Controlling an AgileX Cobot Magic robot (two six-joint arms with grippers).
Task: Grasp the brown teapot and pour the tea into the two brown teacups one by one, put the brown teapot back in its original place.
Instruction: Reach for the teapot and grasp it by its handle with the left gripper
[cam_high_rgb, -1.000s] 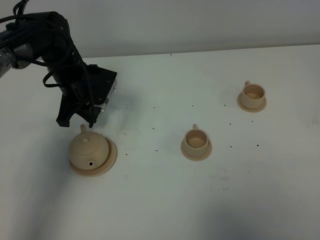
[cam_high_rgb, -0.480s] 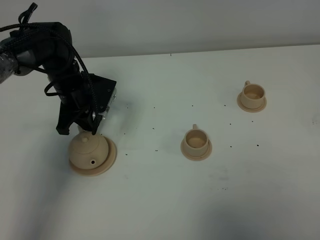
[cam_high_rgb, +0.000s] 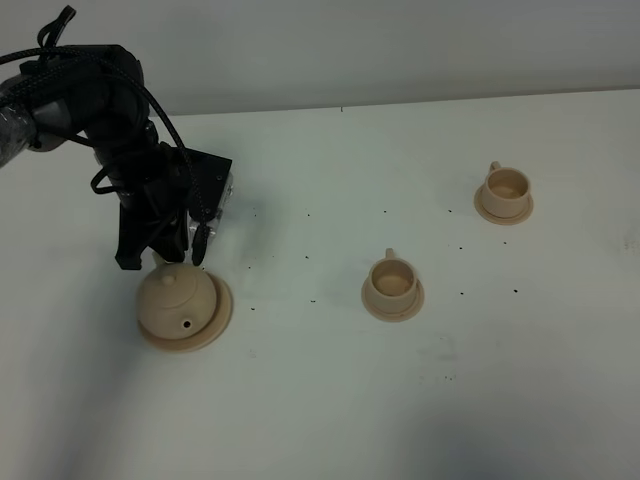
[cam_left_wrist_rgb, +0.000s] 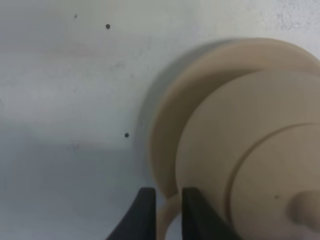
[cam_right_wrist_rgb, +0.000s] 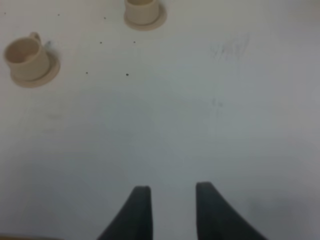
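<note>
My left gripper (cam_left_wrist_rgb: 169, 194) sits at twelve o'clock of the brown teapot (cam_high_rgb: 178, 300), jaws nearly together either side of its loop handle (cam_left_wrist_rgb: 167, 225); I cannot tell if they pinch yet. The teapot rests on its wide saucer (cam_high_rgb: 224, 306), spout at six o'clock. My right gripper (cam_right_wrist_rgb: 170, 200), jaws apart, hangs over the table (cam_right_wrist_rgb: 225, 125), so the left is nearer.
</note>
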